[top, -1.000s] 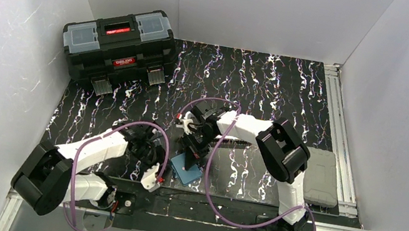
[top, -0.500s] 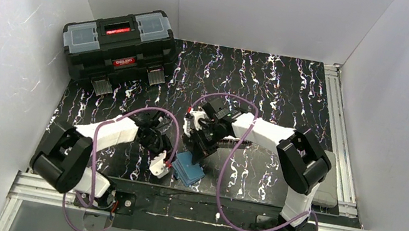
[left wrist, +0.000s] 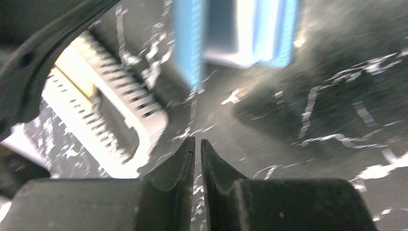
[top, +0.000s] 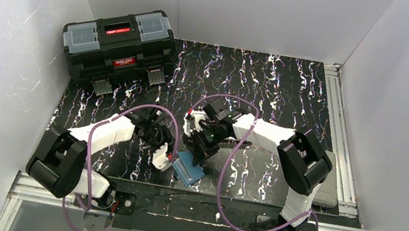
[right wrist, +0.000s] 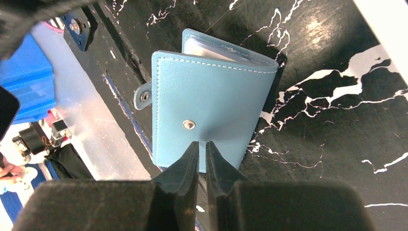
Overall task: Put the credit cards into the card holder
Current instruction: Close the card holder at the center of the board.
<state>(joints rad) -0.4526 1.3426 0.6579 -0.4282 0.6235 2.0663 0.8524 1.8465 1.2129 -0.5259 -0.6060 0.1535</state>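
The teal card holder [top: 188, 170] lies folded near the table's front edge. In the right wrist view it [right wrist: 211, 106] shows its snap button, side tab and clear sleeves at the far edge. My right gripper [right wrist: 202, 143] is shut, its tips over the holder's near edge, with nothing seen between them; in the top view it [top: 198, 154] sits just behind the holder. My left gripper [top: 164, 158] is just left of the holder. In the blurred left wrist view it [left wrist: 197, 140] is shut and empty, with the holder [left wrist: 235, 33] ahead. No loose credit card shows.
A black toolbox [top: 119, 43] stands at the back left. A grey pad [top: 322, 174] lies at the right by the metal rail. A white slotted part [left wrist: 101, 110] is behind and to the right of my left gripper. The table's front edge [right wrist: 120, 96] runs beside the holder.
My left gripper has moved from the front edge up and right, close to the card holder. My right arm swung its elbow right, its gripper staying over the holder.
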